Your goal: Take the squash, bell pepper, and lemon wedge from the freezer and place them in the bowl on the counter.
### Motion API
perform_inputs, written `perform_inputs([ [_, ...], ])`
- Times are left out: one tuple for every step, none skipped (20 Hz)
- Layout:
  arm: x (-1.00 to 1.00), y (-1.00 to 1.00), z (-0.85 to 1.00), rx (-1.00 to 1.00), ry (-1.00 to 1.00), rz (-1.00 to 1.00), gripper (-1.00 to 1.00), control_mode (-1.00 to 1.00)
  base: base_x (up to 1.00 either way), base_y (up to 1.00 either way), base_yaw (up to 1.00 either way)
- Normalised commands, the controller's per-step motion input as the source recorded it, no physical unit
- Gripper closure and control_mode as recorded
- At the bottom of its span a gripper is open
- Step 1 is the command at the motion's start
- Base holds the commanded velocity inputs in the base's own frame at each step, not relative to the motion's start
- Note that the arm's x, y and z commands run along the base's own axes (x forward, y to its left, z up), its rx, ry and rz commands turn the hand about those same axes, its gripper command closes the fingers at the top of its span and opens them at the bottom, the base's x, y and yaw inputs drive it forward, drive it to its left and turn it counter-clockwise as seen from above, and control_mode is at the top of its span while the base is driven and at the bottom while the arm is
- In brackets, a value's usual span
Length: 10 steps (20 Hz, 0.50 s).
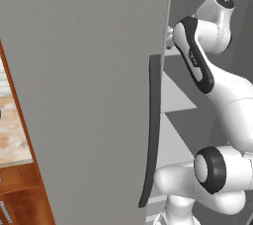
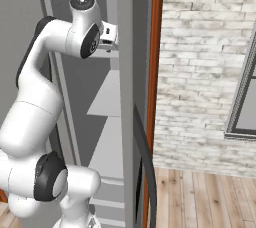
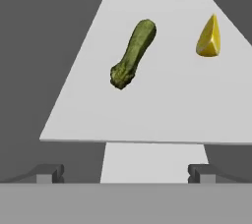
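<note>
A: A pale grey shelf [image 3: 162,105] inside the freezer [image 1: 89,95] is stretching out ahead of the gripper [image 3: 126,173], with dark walls closing in on either side and a lower shelf showing underneath its front edge.

B: And the jaws are standing spread wide with nothing between them. The squash [image 3: 133,53] is lying ahead of the fingertips, slightly off to one side of centre, angled away with its knobbly stem end nearest.

A: The lemon wedge [image 3: 208,37] is sitting further ahead and off to the other side, well apart from the squash. I'm not finding the bell pepper on this shelf.

B: What's worrying me is that slant. If the fingers are closing across the squash without turning to match it, I'd guess it's rolling or skidding out, maybe toward the shelf's edge and over.

A: The arm is also reaching in close beside the open door's edge. A wide swing on the way out could be clipping the door or the shelf lip, knocking a loose grip free.

B: And coming down too low is risking a finger jamming on the shelf front.
</note>
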Motion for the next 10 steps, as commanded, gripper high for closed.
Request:
perform_inputs([
  [0.49, 0.0, 0.0, 0.0, 0.0, 0.0, -1.0, -1.0, 0.0, 0.0, 0.0],
  [0.41, 0.0, 0.0, 0.01, 0.0, 0.0, -1.0, -1.0, 0.0, 0.0, 0.0],
  [0.41, 0.0, 0.0, 0.01, 0.0, 0.0, -1.0, -1.0, 0.0, 0.0, 0.0],
  [0.48, 0.0, -0.01, 0.01, -0.01, 0.0, -1.0, -1.0, 0.0, 0.0, 0.0],
  [0.46, 0.0, -0.06, 0.01, -0.03, 0.01, -1.0, -1.0, 0.0, 0.0, 0.0],
  [0.44, 0.0, -0.09, 0.03, -0.03, 0.01, -1.0, -1.0, 0.0, 0.0, 0.0],
  [0.41, 0.0, -0.14, 0.04, -0.03, 0.02, -1.0, -1.0, 0.0, 0.0, 0.0],
  [0.41, 0.0, -0.13, 0.04, -0.03, 0.02, -1.0, -1.0, 0.0, 0.0, 0.0],
  [0.39, 0.0, -0.12, 0.06, -0.03, 0.02, -1.0, -1.0, 0.0, 0.0, 0.0],
  [0.36, 0.0, -0.1, 0.06, -0.02, 0.03, -1.0, -1.0, 0.0, 0.0, 0.0],
])
